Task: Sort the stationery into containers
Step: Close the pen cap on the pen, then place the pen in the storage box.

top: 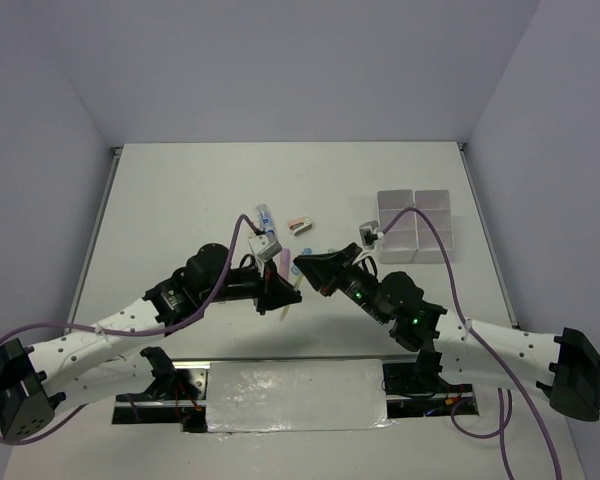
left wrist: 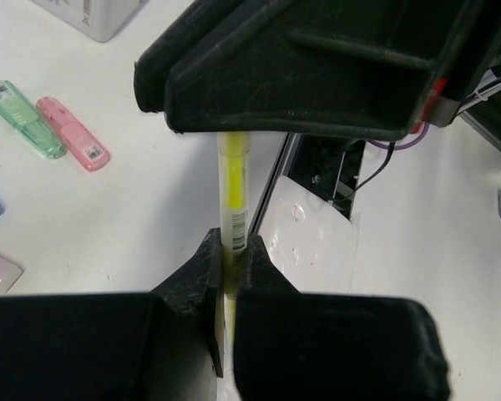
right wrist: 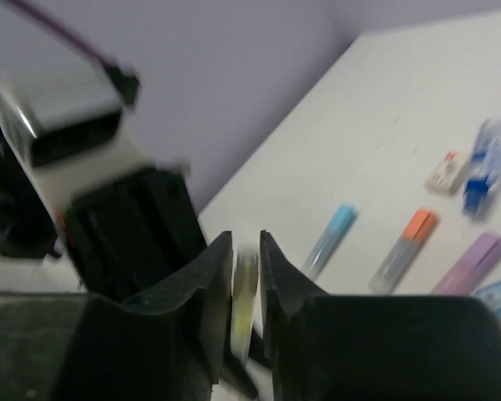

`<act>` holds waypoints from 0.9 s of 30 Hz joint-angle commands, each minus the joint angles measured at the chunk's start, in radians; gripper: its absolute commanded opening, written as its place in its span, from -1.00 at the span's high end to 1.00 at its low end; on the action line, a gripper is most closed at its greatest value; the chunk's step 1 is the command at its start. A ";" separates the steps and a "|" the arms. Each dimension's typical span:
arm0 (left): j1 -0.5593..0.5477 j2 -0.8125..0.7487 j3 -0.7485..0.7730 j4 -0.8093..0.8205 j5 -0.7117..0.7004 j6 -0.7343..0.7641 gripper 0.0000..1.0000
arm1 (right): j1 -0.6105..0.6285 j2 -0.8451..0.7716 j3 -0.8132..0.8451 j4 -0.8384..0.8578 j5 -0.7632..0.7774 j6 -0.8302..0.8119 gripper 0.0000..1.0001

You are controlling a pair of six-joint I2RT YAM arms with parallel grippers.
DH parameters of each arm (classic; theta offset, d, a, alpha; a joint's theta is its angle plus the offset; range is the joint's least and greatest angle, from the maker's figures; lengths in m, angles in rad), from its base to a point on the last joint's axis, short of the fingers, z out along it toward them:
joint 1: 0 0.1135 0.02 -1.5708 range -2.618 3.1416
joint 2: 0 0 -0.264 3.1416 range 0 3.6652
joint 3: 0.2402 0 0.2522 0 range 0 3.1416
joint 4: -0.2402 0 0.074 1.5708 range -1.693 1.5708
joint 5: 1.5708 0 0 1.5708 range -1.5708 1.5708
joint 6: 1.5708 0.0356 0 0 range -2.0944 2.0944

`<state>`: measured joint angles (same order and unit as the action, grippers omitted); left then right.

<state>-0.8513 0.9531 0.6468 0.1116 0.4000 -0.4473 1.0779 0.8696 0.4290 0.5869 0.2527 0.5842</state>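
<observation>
A yellow marker [left wrist: 233,188] is held off the table between both grippers. My left gripper [left wrist: 228,251] is shut on one end of it. My right gripper [right wrist: 246,251] has its jaws loosely around the other end [right wrist: 245,292], though that view is blurred. In the top view the two grippers meet near the table's middle, left [top: 278,290] and right [top: 302,268], with the marker's tip [top: 285,308] showing below. The white 2x2 containers [top: 413,226] stand at the right, apart from both grippers. Blue [right wrist: 332,238], orange [right wrist: 405,249] and purple [right wrist: 472,261] markers lie on the table.
A blue-white tube [top: 267,217] and small erasers [top: 300,224] lie behind the grippers. A green eraser [left wrist: 23,119] and a pink eraser [left wrist: 73,134] lie side by side. A shiny metal plate [top: 295,392] sits between the arm bases at the near edge.
</observation>
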 commanded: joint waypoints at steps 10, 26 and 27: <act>-0.061 -0.030 -0.019 0.359 0.003 0.025 1.00 | 0.059 -0.067 0.096 -0.338 -0.082 -0.087 0.65; -0.066 -0.036 0.164 -0.419 -0.835 -0.151 -0.99 | -0.208 -0.107 0.205 -0.374 0.545 -0.280 1.00; -0.066 -0.036 0.184 -0.487 -0.868 -0.172 -0.99 | -0.267 -0.101 0.202 -0.340 0.533 -0.290 1.00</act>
<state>-0.9188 0.9333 0.7620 -0.1101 -0.2001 -0.5152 0.9180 0.7795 0.5842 0.1429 0.6086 0.3817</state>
